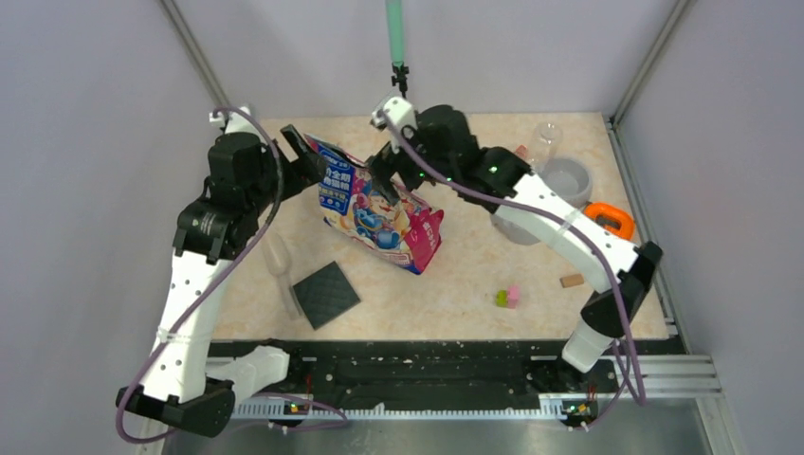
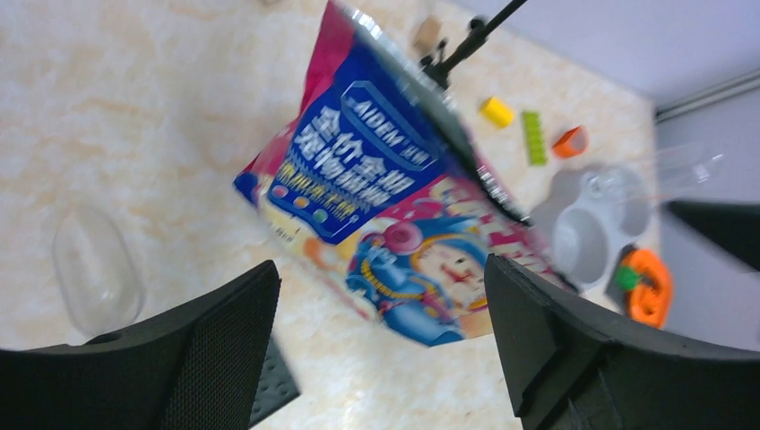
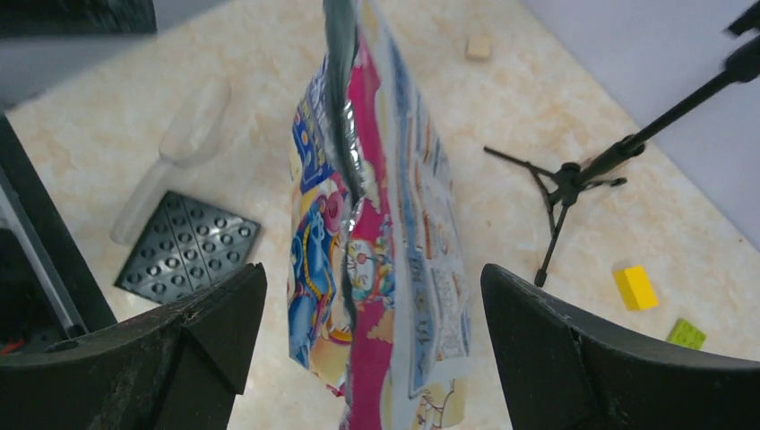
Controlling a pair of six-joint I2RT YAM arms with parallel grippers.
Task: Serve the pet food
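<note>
The pink-and-blue cartoon-printed bag (image 1: 379, 209) stands leaning on the table at mid-back. No kibble shows. My left gripper (image 1: 301, 156) is open and hovers by the bag's upper left corner. In the left wrist view its gripper (image 2: 381, 269) is spread wide with the bag (image 2: 376, 170) beyond it, apart from both fingers. My right gripper (image 1: 384, 175) is open above the bag's top edge. In the right wrist view the bag (image 3: 376, 224) is seen edge-on between the fingers of that gripper (image 3: 372, 269), touching neither.
A pale grey dish (image 1: 566, 180) and a clear cup (image 1: 543, 142) stand at the back right, next to an orange object (image 1: 609, 220). A clear scoop (image 1: 277, 261) and a black studded plate (image 1: 325, 294) lie front left. Small toy blocks (image 1: 507, 297) lie front right. A thin stand (image 1: 400, 76) rises behind.
</note>
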